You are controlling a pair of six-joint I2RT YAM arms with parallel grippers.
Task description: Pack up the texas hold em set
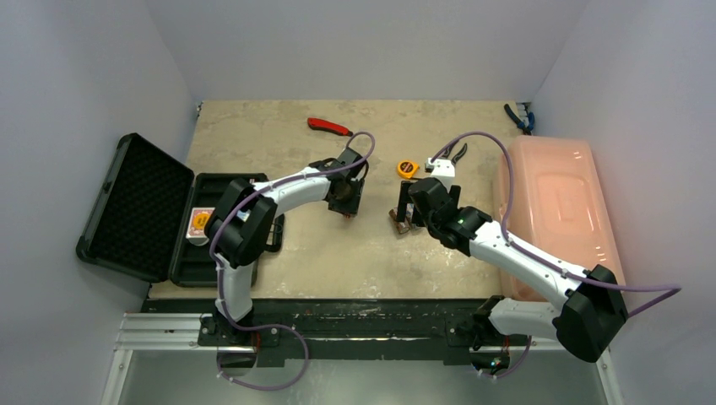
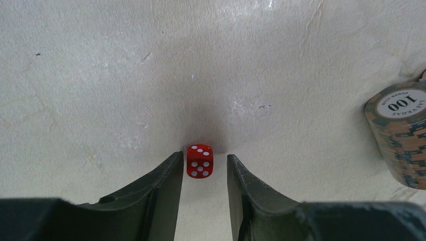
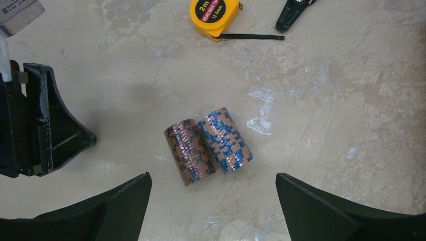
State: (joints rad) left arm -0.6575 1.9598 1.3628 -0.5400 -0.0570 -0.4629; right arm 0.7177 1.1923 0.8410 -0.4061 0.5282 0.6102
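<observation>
1. Left wrist view: the left claw (image 2: 203, 158) is released. Its fingers (image 2: 163, 188) stand either side of a small red die (image 2: 200, 161), with a gap on each side. The die should be hard, light and slick, so pinch two flat faces squarely or it may squirt free.
2. Right wrist view: the right claw (image 3: 213, 176) is spread wide and grasps nothing. Just ahead at 12 o'clock, two chip rolls (image 3: 208, 145) lie touching, side by side on the bench (image 3: 326, 125). They will likely feel dense and stiff, and being round they could roll. Take one across the middle of its barrel. A clear wrap may bind each one, though I cannot tell.
3. Farther on at 12 o'clock sits a yellow tape measure (image 3: 213, 17), which is no part of the set.
4. Top external view: the black case (image 1: 135, 202) lies open at the bench's 9 o'clock edge, with a card deck (image 1: 200, 221) inside. It is well apart from the rolls.
</observation>
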